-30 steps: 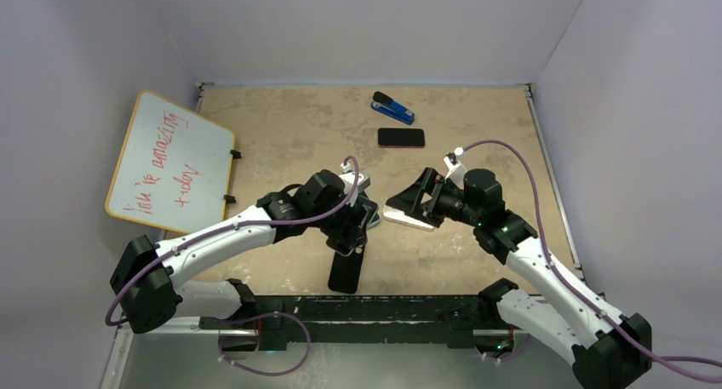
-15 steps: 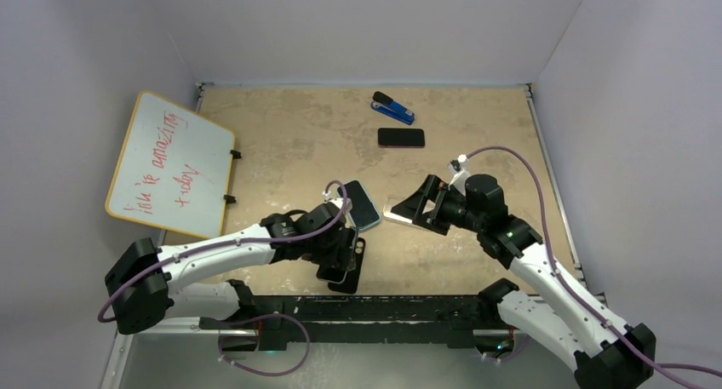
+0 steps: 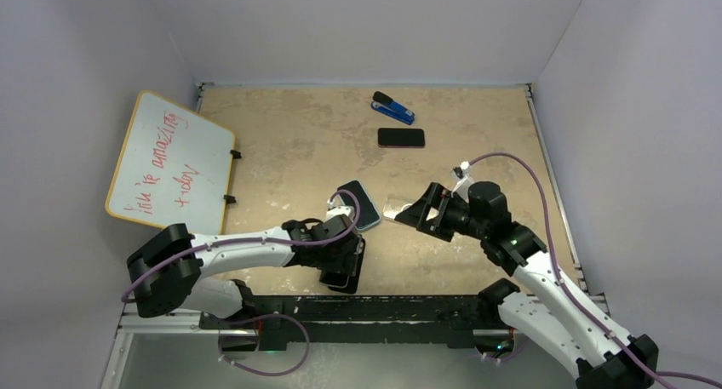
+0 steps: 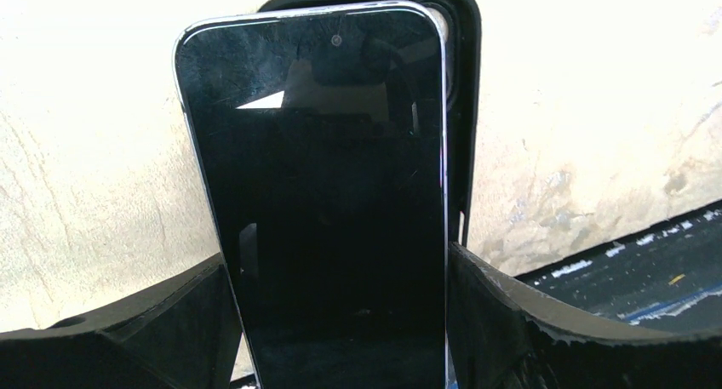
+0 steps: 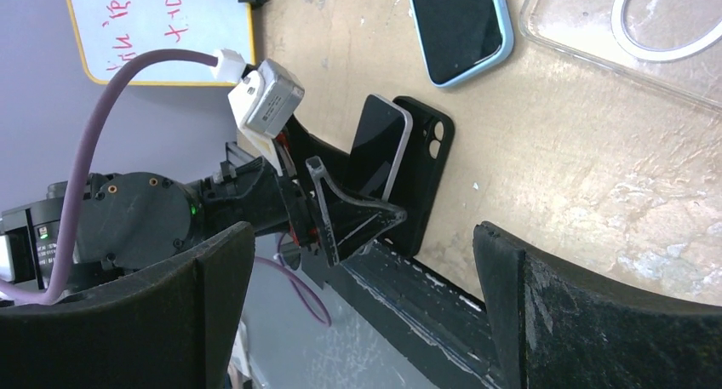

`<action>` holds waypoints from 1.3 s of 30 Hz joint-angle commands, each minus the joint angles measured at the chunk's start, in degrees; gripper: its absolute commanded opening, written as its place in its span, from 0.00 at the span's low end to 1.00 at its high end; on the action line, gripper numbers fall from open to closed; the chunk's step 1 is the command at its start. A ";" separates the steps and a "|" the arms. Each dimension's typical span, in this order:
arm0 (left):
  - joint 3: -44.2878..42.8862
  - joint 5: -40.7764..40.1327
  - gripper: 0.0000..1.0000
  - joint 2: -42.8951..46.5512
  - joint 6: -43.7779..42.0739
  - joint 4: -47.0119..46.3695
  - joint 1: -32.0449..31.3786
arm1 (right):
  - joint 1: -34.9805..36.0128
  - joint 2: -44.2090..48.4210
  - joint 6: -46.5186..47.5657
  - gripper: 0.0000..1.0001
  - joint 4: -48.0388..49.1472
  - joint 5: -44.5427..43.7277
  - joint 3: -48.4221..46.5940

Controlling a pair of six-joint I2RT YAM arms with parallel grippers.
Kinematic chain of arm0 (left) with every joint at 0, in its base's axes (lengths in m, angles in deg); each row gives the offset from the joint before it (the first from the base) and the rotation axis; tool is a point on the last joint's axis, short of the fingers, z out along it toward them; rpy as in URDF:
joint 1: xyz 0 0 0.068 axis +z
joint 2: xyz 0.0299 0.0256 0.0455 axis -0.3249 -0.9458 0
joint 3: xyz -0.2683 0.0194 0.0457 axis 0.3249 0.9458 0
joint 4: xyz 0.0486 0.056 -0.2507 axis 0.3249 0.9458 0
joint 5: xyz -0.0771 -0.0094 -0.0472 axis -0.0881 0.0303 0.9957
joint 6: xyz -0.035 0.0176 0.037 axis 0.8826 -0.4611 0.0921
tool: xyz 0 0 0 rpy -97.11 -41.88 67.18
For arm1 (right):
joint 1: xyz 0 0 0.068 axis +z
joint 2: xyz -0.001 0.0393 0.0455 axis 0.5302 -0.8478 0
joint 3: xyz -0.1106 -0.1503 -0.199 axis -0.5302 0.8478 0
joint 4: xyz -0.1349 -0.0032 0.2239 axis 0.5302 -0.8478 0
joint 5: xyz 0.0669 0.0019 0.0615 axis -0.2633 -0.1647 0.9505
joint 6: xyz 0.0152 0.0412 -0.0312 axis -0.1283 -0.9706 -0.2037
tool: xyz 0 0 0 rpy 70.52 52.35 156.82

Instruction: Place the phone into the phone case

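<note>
The left gripper (image 4: 340, 321) pinches the phone (image 4: 315, 193) by its long edges, directly over the black phone case (image 4: 465, 108), whose rim peeks out at one o'clock. The right gripper (image 5: 362, 244) stands spread, empty.

The phone (image 4: 323, 202) has a glossy glass screen, the phone case (image 4: 467, 134) is matt black plastic, the table (image 4: 596, 108) rough

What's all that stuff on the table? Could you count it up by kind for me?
Phones: 3 (held phone, blue-cased phone, black phone at the back)
Empty cases: 2 (black case, clear case)
Staplers: 1 (blue stapler)
Whiteboards: 1 (whiteboard)
Total: 7
</note>
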 commanded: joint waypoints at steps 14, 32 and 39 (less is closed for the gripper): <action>-2.88 -1.80 0.45 -5.82 1.62 -4.02 -1.11 | 0.16 2.24 1.97 0.99 -2.14 -2.24 0.31; -3.05 -1.17 0.63 -6.06 4.63 0.48 -2.88 | 0.16 1.35 1.74 0.99 -1.12 -2.45 0.47; -3.98 -2.38 0.75 -6.32 5.10 3.06 -3.76 | 0.12 1.54 1.63 0.99 -1.17 -2.50 0.45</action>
